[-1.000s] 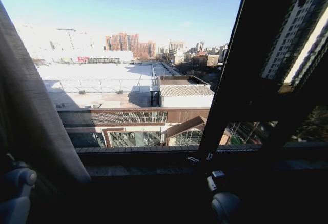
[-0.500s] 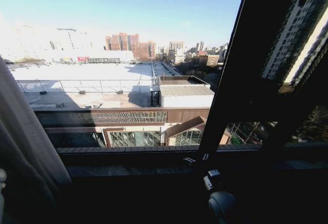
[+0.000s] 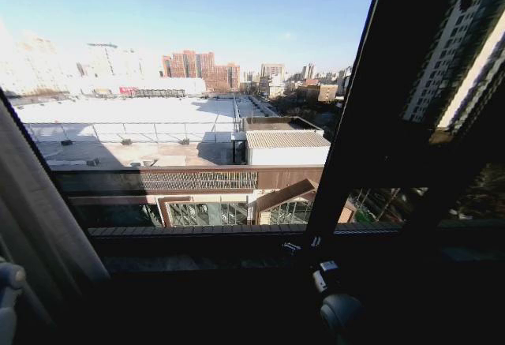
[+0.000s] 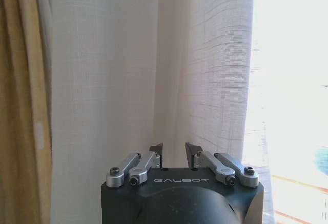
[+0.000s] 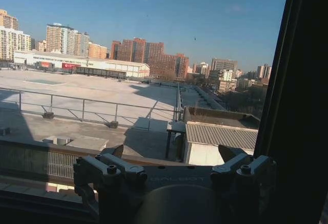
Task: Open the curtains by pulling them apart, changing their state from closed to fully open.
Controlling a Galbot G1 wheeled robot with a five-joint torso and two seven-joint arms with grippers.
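Hanging at the far left of the head view, the sheer white pleated fabric curtain (image 3: 35,211) is gathered beside the dark window frame bar (image 3: 355,116), with the city rooftops (image 3: 158,116) plain through the bare glass. The left gripper (image 4: 173,153) faces that curtain (image 4: 154,70) close up, its fingers (image 4: 156,152) narrowly parted and grasping nothing. The right gripper (image 5: 171,155) sits low before the window ledge (image 3: 237,238), fingers spread and empty.

Head and right wrist toward window (image 3: 237,124)
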